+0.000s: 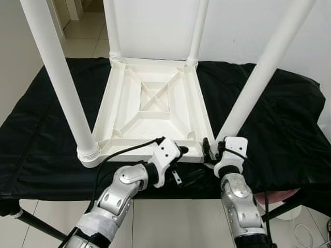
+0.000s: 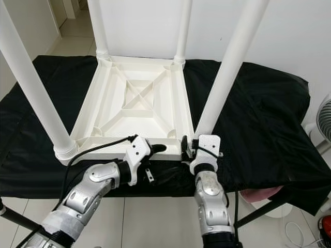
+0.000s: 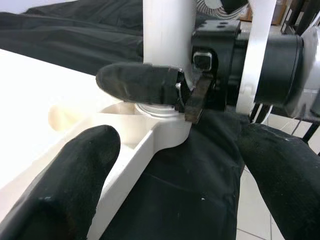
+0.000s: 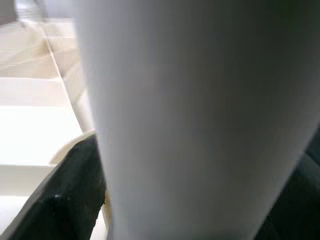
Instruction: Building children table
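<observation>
A white plastic children's table (image 1: 150, 103) lies upside down on a black cloth, with its legs standing up. My right gripper (image 1: 217, 146) is shut on the base of the near right leg (image 1: 253, 88); one finger (image 3: 135, 82) wraps the leg's front, and the leg (image 4: 200, 120) stands close before the right wrist camera. My left gripper (image 1: 179, 164) is open and straddles the tabletop's near edge (image 3: 150, 145) beside that corner, one finger (image 3: 75, 170) over the ribbed underside, the other (image 3: 280, 170) over the cloth. The near left leg (image 1: 62, 88) stands free.
The black cloth (image 1: 284, 113) drapes over a low stand, its front edge just below my wrists. Two far legs (image 1: 113, 31) rise against a white wall. A fan (image 2: 323, 121) stands on the tiled floor at the right. Something pink (image 1: 282, 195) shows under the cloth.
</observation>
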Tool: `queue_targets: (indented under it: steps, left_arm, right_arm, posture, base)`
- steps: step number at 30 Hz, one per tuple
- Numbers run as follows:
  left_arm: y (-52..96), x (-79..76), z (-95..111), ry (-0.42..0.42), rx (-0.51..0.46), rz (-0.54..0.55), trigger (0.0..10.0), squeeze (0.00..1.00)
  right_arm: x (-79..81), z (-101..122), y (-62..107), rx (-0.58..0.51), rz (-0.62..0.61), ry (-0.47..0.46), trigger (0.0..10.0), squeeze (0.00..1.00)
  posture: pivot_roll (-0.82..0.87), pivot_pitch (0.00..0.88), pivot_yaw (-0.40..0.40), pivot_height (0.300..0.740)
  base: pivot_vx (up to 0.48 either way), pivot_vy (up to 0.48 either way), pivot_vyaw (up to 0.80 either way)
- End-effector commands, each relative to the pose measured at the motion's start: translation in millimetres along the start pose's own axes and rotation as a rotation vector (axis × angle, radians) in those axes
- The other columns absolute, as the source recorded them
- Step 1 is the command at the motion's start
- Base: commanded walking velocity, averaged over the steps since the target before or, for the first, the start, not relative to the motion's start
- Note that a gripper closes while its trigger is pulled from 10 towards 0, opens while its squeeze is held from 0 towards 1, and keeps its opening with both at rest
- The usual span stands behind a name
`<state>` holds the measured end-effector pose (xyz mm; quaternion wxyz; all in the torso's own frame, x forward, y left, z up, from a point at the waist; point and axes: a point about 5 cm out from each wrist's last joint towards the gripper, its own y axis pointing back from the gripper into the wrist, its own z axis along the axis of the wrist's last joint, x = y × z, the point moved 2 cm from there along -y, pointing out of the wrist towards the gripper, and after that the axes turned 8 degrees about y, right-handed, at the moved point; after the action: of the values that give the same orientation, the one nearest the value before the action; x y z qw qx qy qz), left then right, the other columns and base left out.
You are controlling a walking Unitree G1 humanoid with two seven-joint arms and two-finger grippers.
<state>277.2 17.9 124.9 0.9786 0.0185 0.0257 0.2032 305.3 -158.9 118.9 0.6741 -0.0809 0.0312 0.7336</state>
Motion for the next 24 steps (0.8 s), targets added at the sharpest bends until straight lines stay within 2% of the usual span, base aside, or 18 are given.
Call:
queue_targets:
  steps: [1,3,4,7,13,18,20,21,22,23,24]
  left_arm:
    - [0.7,3.2,0.4,-0.017,0.006,0.01,10.0,0.0]
    - [2.8,5.5,0.9,-0.033,0.011,0.02,10.0,0.0]
    - [2.8,5.5,0.9,-0.033,0.011,0.02,10.0,0.0]
    - [4.6,7.4,3.0,-0.034,0.01,0.024,10.0,0.0]
    - [5.0,8.0,4.3,-0.033,0.004,0.038,10.0,0.0]
    - [4.6,9.4,3.6,-0.04,0.006,0.063,10.0,0.0]
    - [4.7,9.6,3.7,-0.046,0.005,0.07,10.0,0.0]
    - [5.0,9.3,3.5,-0.048,0.005,0.075,10.0,0.0]
    - [5.1,8.9,3.1,-0.048,0.006,0.081,10.0,0.0]
    - [5.1,8.6,2.7,-0.048,0.007,0.084,10.0,0.0]
    - [5.0,8.1,2.6,-0.046,0.007,0.085,10.0,0.0]
  right_arm:
    - [-1.4,-2.1,-0.7,-0.001,0.029,-0.017,10.0,0.0]
    - [-10.0,0.1,-4.0,-0.034,0.185,0.018,10.0,0.0]
    - [-10.0,0.1,-4.0,-0.034,0.185,0.018,10.0,0.0]
    - [-15.5,8.8,-10.6,-0.085,0.358,0.063,10.0,0.0]
    - [-15.3,12.6,-18.3,-0.104,0.488,0.095,10.0,0.0]
    - [-9.6,7.3,-24.6,-0.085,0.611,0.133,10.0,0.0]
    - [-7.8,4.1,-24.8,-0.073,0.642,0.135,9.6,0.0]
    - [-6.3,0.8,-24.9,-0.061,0.666,0.141,6.7,0.0]
    - [-4.9,-2.5,-25.1,-0.049,0.693,0.144,4.4,0.0]
    - [-4.2,-4.5,-25.2,-0.042,0.71,0.146,4.4,0.0]
    - [-3.5,-5.6,-25.8,-0.039,0.721,0.149,0.2,0.0]
  posture:
    - [-0.1,0.0,-0.036,0.74]
    - [-0.09,0.0,-0.028,0.74]
    - [-0.09,0.0,-0.028,0.74]
    - [-0.08,0.0,-0.02,0.74]
    - [-0.08,0.0,-0.017,0.74]
    - [-0.06,0.0,-0.025,0.74]
    - [-0.05,0.0,-0.03,0.74]
    - [-0.05,0.0,-0.031,0.74]
    - [-0.05,0.0,-0.033,0.74]
    - [-0.05,0.0,-0.033,0.74]
    - [-0.04,0.0,-0.036,0.74]
  base:
    - [0.0,0.0,0.0]
    - [0.0,0.0,0.0]
    - [0.0,0.0,0.0]
    - [0.0,0.0,0.0]
    - [0.0,0.0,0.0]
    - [0.0,0.0,0.0]
    - [0.0,0.0,0.0]
    - [0.0,0.0,0.0]
    - [0.0,0.0,0.0]
    - [0.0,0.0,0.0]
    - [0.0,0.0,0.0]
